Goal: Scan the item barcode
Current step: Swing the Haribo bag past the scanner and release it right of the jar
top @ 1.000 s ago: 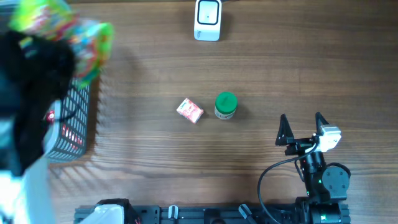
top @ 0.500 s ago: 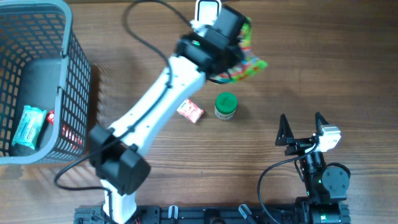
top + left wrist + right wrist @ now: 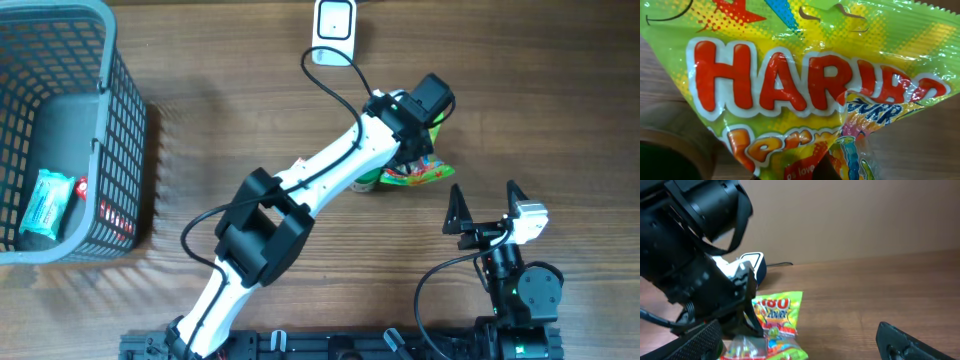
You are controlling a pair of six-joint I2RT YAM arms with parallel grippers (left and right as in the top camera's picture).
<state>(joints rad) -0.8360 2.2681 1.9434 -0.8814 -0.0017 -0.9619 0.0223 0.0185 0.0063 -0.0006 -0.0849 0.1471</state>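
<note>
The bag [image 3: 424,172] is held pinched in the closed left gripper [image 3: 418,150] low at the brown wood-grain table [image 3: 560,90], near its middle and apart from the scanner [image 3: 333,30], while the right gripper [image 3: 485,195] is seen wide open and empty, a plain beige wall [image 3: 840,215] behind.

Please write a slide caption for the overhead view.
Left gripper grips the Haribo bag, away from the scanner; right gripper rests open.
</note>
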